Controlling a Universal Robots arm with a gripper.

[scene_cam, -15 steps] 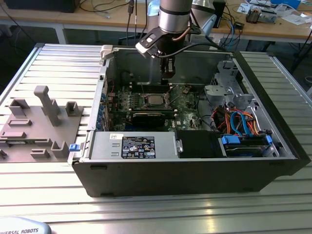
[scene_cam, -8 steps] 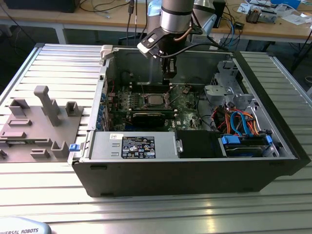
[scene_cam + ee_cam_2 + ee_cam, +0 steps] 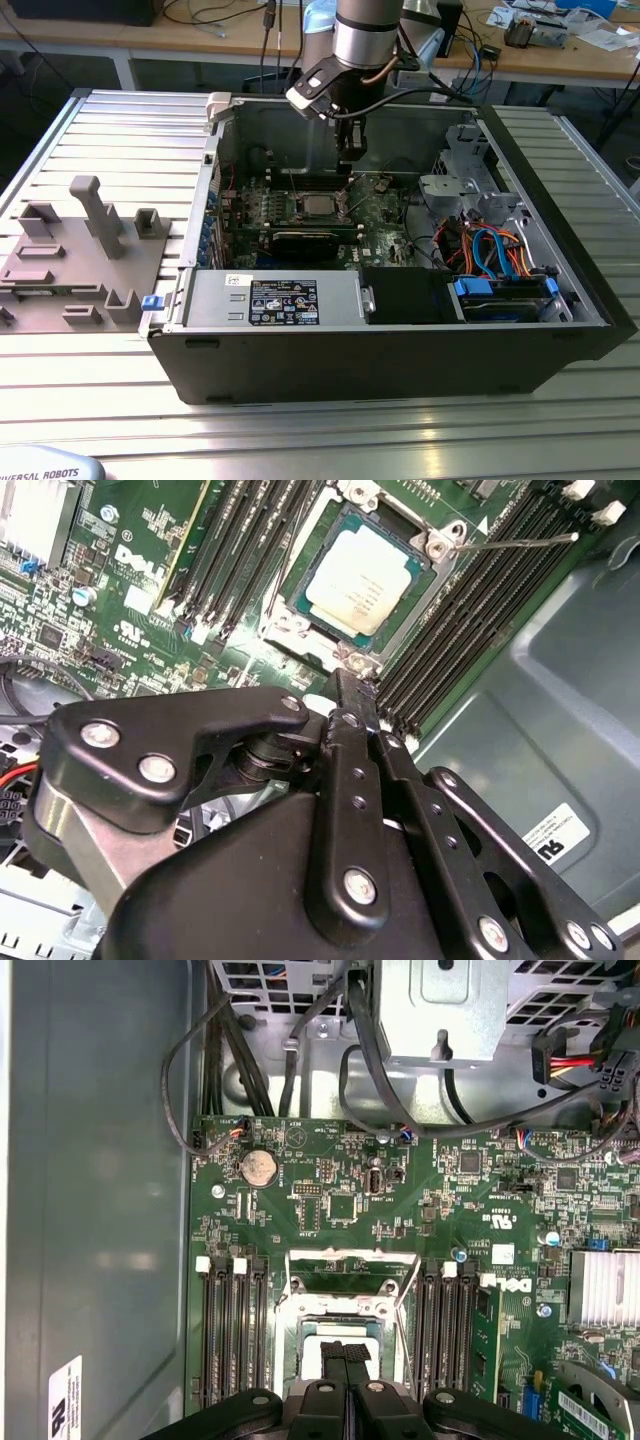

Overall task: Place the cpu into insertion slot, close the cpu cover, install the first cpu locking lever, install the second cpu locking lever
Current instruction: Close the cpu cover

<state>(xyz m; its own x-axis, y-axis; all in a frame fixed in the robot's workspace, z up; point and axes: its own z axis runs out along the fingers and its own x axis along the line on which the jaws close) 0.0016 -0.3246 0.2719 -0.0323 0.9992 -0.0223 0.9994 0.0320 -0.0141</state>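
Gripper [image 3: 345, 680], fingertips pressed together and pinching nothing, hangs just over the insertion slot [image 3: 290, 623]. The cpu [image 3: 360, 580] lies seated in the slot, just beyond the tips. My judgement: an off-centre descent could scrape the chip or snag the 2 thin locking levers [image 3: 515, 542] beside it.

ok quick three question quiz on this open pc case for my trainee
1. True or false: the small flat square cpu with the silvery-grey metal top lies in the square dark insertion slot with the silvery metal rim.
2. The black metal claw has its fingers: a) spread wide, b) shut together, c) clamped on a red cable.
3. Fill in: the flat circuit board around the slot is ____ in colour.
Key: 1 true; 2 b; 3 green.
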